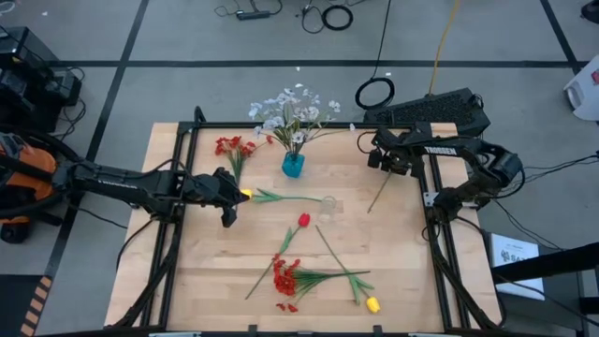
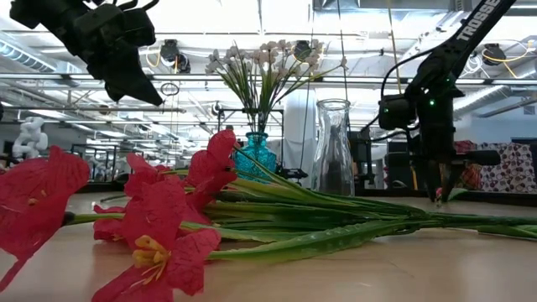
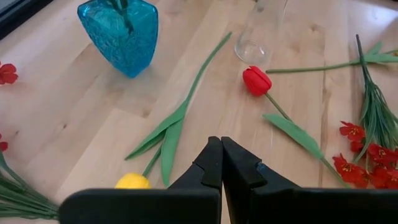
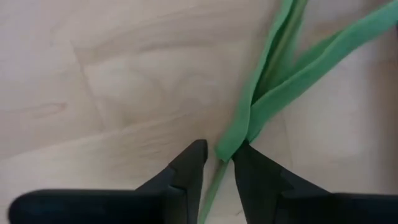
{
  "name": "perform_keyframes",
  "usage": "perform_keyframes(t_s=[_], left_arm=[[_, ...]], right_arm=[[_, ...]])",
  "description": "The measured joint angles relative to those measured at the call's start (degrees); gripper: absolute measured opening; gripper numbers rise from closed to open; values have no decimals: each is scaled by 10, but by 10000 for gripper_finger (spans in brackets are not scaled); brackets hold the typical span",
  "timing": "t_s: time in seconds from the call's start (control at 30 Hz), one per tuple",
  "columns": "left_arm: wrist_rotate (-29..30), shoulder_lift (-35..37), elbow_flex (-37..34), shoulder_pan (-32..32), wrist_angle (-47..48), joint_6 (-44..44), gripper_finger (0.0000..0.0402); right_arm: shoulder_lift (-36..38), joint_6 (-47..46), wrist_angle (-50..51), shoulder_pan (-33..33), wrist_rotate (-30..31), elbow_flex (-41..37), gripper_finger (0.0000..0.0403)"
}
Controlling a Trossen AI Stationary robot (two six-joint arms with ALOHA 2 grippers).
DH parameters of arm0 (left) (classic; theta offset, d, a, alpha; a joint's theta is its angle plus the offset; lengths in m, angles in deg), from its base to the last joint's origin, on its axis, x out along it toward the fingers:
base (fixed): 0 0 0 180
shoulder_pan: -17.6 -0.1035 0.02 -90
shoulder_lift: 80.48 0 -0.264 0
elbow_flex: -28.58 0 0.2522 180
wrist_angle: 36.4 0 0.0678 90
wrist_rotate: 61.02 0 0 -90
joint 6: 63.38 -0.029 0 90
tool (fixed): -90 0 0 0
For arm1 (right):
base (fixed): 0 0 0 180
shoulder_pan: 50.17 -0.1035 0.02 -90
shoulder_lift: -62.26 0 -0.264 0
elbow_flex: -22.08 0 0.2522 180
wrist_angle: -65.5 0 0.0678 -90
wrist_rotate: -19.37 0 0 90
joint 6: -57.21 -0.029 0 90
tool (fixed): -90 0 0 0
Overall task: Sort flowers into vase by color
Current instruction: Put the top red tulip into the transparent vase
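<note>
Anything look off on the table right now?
Mostly normal sorting clutter: tulips and red flowers lie loose on the table. One oddity: the clear vase stands empty while the blue vase already holds white flowers. The right hand straddles a green stem; the left hand is shut, empty.

A light wooden table [image 1: 402, 281] carries a blue vase [image 1: 293, 165] at its far middle, holding white blossoms. Left of the blue vase lies a red cluster [image 1: 233, 148]. Nearer than the blue vase lie a clear vase [image 1: 328, 203], a yellow tulip [image 1: 246, 195], a red tulip [image 1: 303, 221], another red cluster [image 1: 285, 278] and a second yellow tulip [image 1: 372, 304].
</note>
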Motion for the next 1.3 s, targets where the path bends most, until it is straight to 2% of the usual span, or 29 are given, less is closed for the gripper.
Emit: perform_keyframes(t_s=[0.13,0.23,0.4,0.53,0.6,0.73,0.9,1.13,1.3], left_arm=[[0,0,0,0,-1,-12,4],[0,0,0,0,-2,-19,4],[0,0,0,0,-2,-19,4],[0,0,0,0,-5,-34,4],[0,0,0,0,-4,-35,4],[0,0,0,0,-5,-35,4],[0,0,0,0,-5,-44,4],[0,0,0,0,-5,-45,4],[-1,0,0,0,-5,-45,4]], right_arm=[[26,57,-30,-26,5,-6,35],[41,83,-55,-41,-24,-6,7],[43,204,-68,-71,-171,-5,4],[35,279,-64,-109,-222,-5,3],[32,288,-63,-129,-207,-4,3],[32,229,-69,-162,-162,-2,1],[62,194,-81,-215,-140,-4,1],[192,109,-75,-325,-13,-4,0],[296,64,-77,-399,112,-4,0]])
